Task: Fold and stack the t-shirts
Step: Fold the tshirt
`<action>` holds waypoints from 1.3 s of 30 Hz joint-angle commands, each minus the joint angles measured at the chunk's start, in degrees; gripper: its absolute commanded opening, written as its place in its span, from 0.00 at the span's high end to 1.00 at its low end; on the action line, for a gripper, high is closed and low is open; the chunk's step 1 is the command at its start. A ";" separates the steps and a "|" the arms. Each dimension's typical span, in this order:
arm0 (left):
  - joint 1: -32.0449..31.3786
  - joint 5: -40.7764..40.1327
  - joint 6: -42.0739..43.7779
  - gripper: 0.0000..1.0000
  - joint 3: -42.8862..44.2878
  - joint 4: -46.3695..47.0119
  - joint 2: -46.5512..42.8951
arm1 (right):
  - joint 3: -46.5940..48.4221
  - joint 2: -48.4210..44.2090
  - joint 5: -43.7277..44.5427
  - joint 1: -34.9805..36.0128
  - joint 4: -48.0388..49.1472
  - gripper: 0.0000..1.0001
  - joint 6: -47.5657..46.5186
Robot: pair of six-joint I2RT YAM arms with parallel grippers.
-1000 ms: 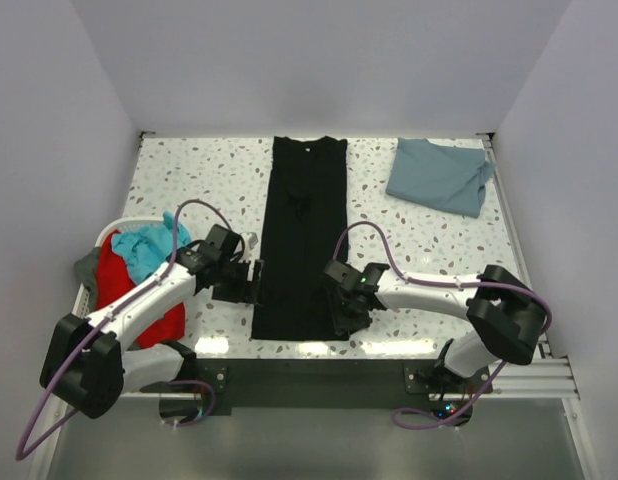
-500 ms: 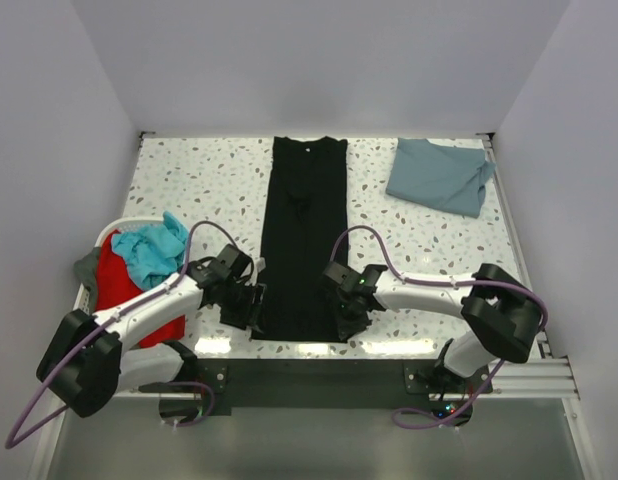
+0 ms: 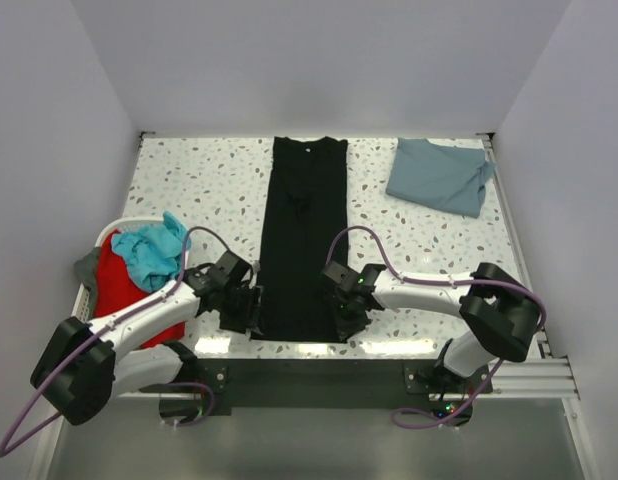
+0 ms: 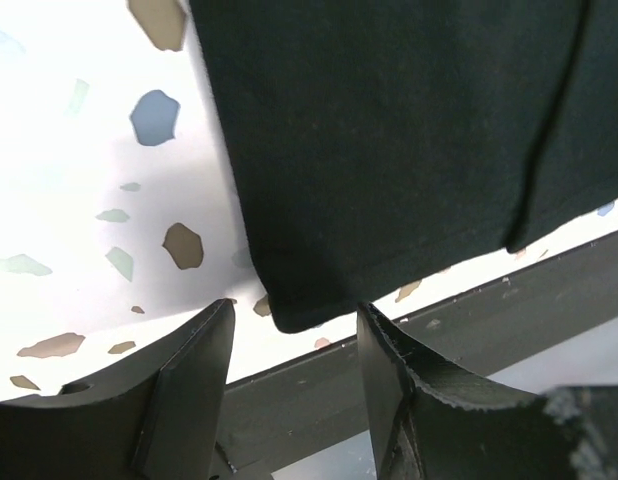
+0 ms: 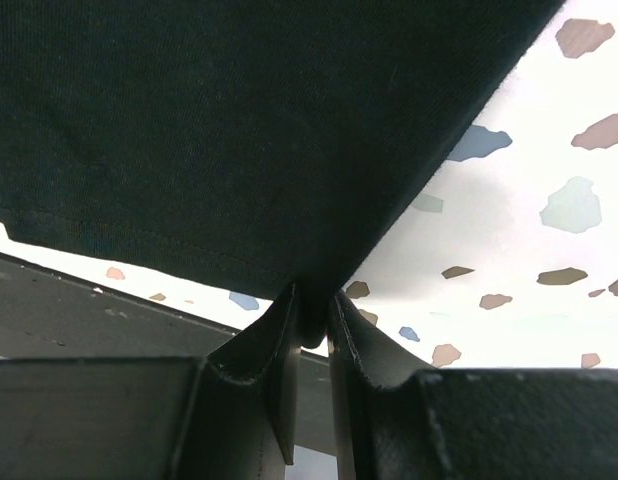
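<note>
The black t-shirt (image 3: 307, 230) lies as a long narrow strip down the middle of the table, neck at the far end. My left gripper (image 3: 253, 306) is at its near left hem corner (image 4: 289, 318); the jaws are open, and the corner sits between the fingertips (image 4: 201, 340) without being pinched. My right gripper (image 3: 345, 316) is at the near right corner, and its jaws are nearly shut around the edge of the black cloth (image 5: 311, 318). The slate-blue t-shirt (image 3: 439, 176) lies folded at the far right, away from both grippers.
A white laundry basket (image 3: 117, 226) at the near left holds red (image 3: 114, 280) and teal (image 3: 149, 250) clothes. The table's dark front rail (image 4: 469, 300) runs just below the shirt's hem. White walls close in both sides.
The left gripper slid nearer to the hem corner and its jaws narrowed. The right gripper's jaws narrowed around the near right corner.
</note>
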 commanded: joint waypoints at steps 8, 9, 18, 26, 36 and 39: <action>-1.08 -4.75 -4.20 0.53 0.46 0.40 0.59 | 0.53 0.48 0.72 0.41 -2.35 0.81 -2.18; -1.08 -4.93 -4.29 0.53 0.46 0.40 0.59 | 0.35 0.22 0.72 0.32 -2.27 0.81 -2.00; -1.87 -4.75 -4.37 0.55 0.19 0.75 1.65 | -0.35 -0.66 1.07 0.41 -2.00 0.81 -1.04; -2.83 -5.10 -5.08 0.62 0.02 1.10 2.35 | -1.05 -2.59 2.21 0.41 -2.71 0.80 0.37; -4.77 -4.75 -5.69 0.69 0.19 4.00 4.55 | -1.93 -5.05 2.48 0.41 -3.59 0.80 0.72; -5.12 -4.40 -6.22 0.70 0.10 4.44 4.55 | -1.85 -4.88 2.30 0.41 -3.67 0.79 0.37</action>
